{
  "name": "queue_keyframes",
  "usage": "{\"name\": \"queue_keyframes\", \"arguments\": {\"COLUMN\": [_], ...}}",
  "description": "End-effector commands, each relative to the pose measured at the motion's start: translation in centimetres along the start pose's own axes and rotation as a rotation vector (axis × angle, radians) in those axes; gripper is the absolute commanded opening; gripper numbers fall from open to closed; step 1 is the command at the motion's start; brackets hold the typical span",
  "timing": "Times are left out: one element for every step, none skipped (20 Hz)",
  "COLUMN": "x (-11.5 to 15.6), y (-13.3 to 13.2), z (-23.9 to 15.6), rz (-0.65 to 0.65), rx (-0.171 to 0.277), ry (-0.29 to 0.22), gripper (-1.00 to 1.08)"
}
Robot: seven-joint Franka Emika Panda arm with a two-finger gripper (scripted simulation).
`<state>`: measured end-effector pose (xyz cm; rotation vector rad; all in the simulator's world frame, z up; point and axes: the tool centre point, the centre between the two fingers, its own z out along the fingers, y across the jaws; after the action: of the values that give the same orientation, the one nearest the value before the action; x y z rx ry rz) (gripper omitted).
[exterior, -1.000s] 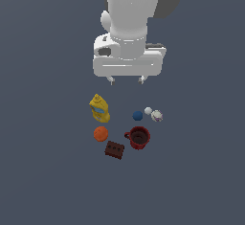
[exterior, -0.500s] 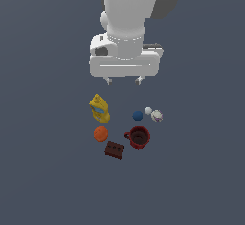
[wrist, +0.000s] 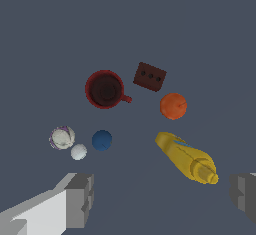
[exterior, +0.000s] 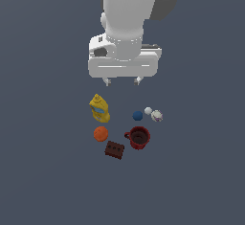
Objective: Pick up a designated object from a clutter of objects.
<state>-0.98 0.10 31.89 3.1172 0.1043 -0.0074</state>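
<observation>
The brown block [exterior: 115,150] lies flat on the dark grey floor [exterior: 43,171], with no edge of that surface in sight to place it by; it is the item of the cluster lying farthest from the arm, and in the wrist view [wrist: 149,76] three round holes show in its top. Just beside it, toward the exterior view's right, stands the dark red mug [exterior: 139,137], upright with its mouth open to the ceiling and its handle pointing toward the orange ball [exterior: 100,133], which sits just beside the block on the exterior view's left. None of the three seem to touch. Beyond the ball, nearer the arm, the yellow bottle [exterior: 99,108] rests on the floor. On the mug's far side sit three small balls close together: a blue ball [exterior: 138,116], a white ball [exterior: 148,110] and a patterned ball [exterior: 157,116], the white one between the other two. The gripper [exterior: 123,81] hangs above the floor, well apart from the block and past the bottle, its fingers [wrist: 80,199] spread wide and grasping nothing.
</observation>
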Motion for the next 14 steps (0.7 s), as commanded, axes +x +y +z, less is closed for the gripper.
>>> {"name": "queue_keyframes", "arguments": {"x": [0.2, 0.4, 0.5, 0.7, 0.9, 1.1, 1.3, 1.6, 1.9, 2.1, 2.4, 2.7, 3.1, 3.4], "y": [0.1, 0.1, 0.1, 0.2, 0.2, 0.3, 0.3, 0.4, 0.4, 0.5, 0.6, 0.7, 0.7, 0.8], "z": [0.2, 0.4, 0.5, 0.7, 0.9, 1.1, 1.4, 1.6, 1.9, 2.2, 2.6, 2.9, 3.3, 3.7], "rz": [-0.016, -0.025, -0.035, -0.047, -0.06, -0.074, -0.09, -0.106, -0.124, -0.143, -0.164, -0.186, -0.209, -0.233], "rx": [-0.001, -0.001, -0.002, -0.002, -0.002, -0.003, -0.003, -0.004, -0.004, -0.005, -0.005, -0.006, -0.006, -0.006], "ry": [0.0, 0.0, 0.0, 0.0, 0.0, 0.0, -0.001, -0.001, -0.001, -0.001, -0.001, -0.001, -0.001, -0.001], "gripper": [1.0, 1.0, 1.0, 1.0, 1.0, 1.0, 1.0, 1.0, 1.0, 1.0, 1.0, 1.0, 1.0, 1.0]}}
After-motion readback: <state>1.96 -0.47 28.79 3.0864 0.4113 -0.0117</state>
